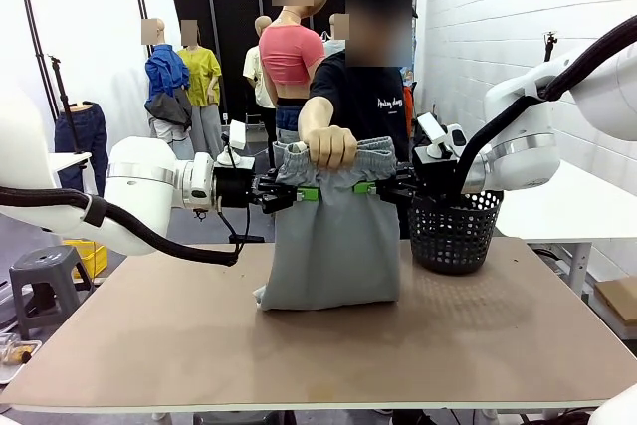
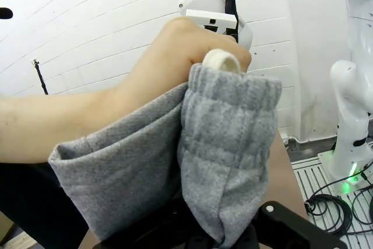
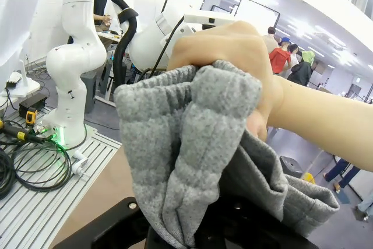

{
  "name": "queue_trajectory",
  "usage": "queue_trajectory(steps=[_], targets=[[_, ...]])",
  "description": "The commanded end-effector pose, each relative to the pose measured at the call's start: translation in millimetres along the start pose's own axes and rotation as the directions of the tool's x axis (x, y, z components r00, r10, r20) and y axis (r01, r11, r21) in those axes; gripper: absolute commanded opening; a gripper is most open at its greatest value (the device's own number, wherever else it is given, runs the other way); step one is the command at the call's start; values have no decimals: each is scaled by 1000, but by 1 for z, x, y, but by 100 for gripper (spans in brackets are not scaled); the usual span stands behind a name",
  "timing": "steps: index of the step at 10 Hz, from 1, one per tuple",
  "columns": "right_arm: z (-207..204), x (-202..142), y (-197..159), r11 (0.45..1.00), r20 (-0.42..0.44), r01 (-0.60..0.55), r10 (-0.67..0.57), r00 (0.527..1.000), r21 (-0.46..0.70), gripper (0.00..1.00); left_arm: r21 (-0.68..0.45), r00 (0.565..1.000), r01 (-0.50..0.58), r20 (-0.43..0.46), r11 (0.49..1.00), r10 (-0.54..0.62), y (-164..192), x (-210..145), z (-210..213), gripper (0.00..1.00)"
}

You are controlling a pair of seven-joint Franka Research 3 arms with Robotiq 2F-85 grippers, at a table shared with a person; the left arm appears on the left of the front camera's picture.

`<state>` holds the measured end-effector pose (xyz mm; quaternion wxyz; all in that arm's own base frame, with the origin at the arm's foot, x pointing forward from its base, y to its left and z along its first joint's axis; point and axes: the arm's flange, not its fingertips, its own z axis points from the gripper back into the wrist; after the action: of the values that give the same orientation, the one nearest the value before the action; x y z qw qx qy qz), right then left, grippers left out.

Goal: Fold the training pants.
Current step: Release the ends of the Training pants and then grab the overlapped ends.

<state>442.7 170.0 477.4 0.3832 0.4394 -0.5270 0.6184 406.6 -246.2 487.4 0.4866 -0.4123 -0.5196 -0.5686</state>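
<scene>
Brn table [image 1: 518, 345]: lt-grey training pants [image 1: 333, 236] hang doubled, bunched at top.

One pair of training pants [image 1: 333, 241], one black mesh basket [image 1: 455, 233], one person's hand [image 1: 330, 146], one counter [image 1: 299, 345], and two tools: left tool [image 1: 307, 193], right tool [image 1: 365, 187].

light: bright, even, overhead | shadows: soft | focus: sharp | wrist views: edges bowed, ceiling glare
</scene>
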Motion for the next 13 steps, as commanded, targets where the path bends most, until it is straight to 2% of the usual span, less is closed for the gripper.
queue_trajectory(steps=[1, 6, 7, 12, 13], targets=[[0, 0, 3, 1000, 12, -10, 10, 1000, 7, 0, 6, 1000, 8, 4, 1000, -8, 0, 3, 0, 0], [0, 0, 0, 1000, 0, 0, 0, 1000, 0, 0, 6, 1000, 8, 4, 1000, -8, 0, 3, 0, 0], [2, 1, 0, 1000, 6, 20, -20, 1000, 15, 3, 0, 1000, 0, 0, 1000, 0, 0, 0, 0, 0], [3, 4, -2, 998, -4, 60, -60, 998, 13, 99, -14, 999, -8, 40, 1000, 8, 1, -1, 4, 100], [2, 4, -2, 998, -3, 62, -62, 998, 5, 100, -17, 999, -9, 45, 1000, 9, 0, -1, 5, 100]])
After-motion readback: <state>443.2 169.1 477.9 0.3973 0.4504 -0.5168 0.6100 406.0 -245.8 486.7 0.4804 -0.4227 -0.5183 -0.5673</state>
